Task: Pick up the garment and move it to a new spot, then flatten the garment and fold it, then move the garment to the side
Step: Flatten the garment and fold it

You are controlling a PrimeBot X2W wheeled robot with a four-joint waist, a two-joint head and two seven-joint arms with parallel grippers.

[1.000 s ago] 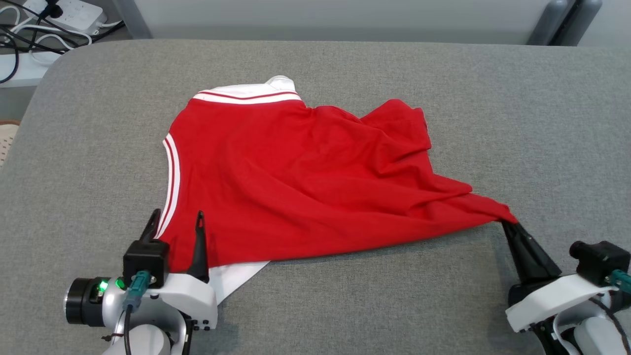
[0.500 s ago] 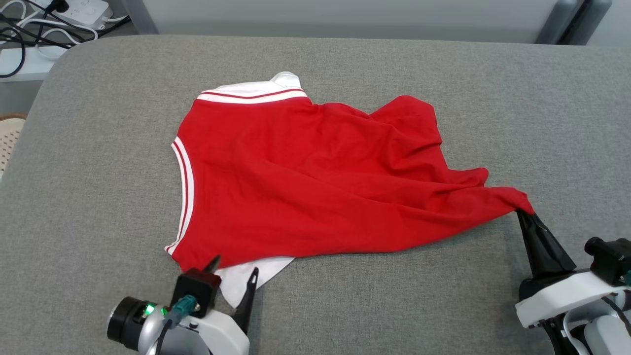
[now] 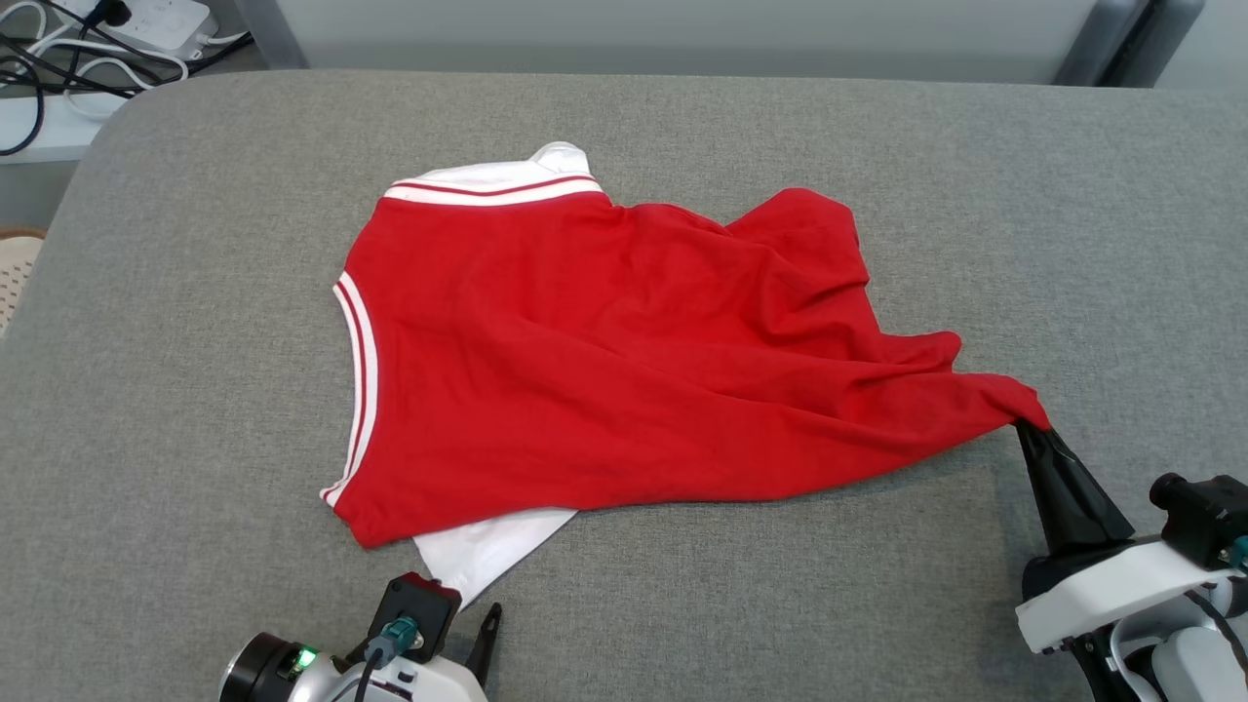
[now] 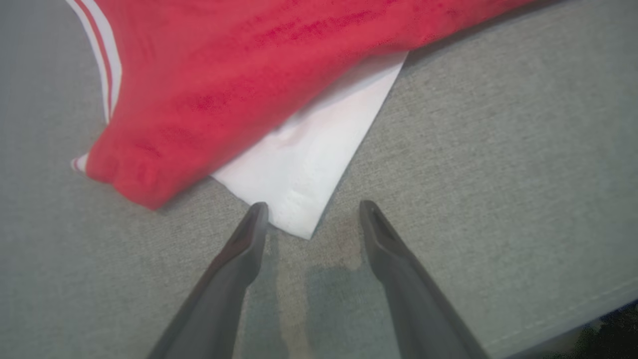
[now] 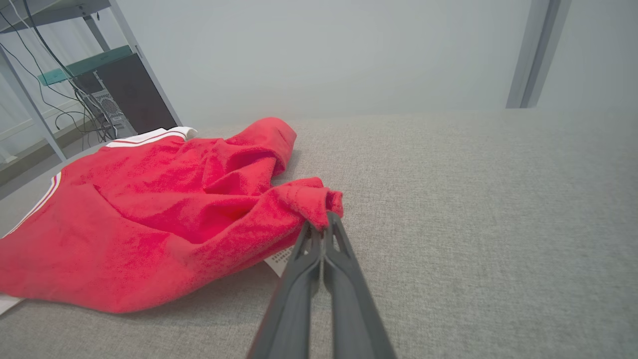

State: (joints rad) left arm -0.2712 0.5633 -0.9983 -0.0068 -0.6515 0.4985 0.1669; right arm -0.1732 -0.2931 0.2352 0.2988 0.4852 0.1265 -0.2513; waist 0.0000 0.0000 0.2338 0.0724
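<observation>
The garment, red with white striped trim and a white layer underneath, lies rumpled on the grey table. My right gripper is shut on its red right corner, which is drawn out to a point; the right wrist view shows that corner pinched at my right gripper. My left gripper stands open near the table's front edge, just short of the white corner. In the left wrist view the white corner reaches in between the tips of my left gripper, and nothing is gripped.
A power strip with cables lies beyond the table's far left corner. A dark post stands at the far right. The table's front edge runs close behind my left gripper. A shelf with a computer stands past the garment.
My left gripper has drawn back off the red striped hem toward the front edge and to the right, ending at the white corner. The right gripper keeps its hold. The camera shifted slightly.
</observation>
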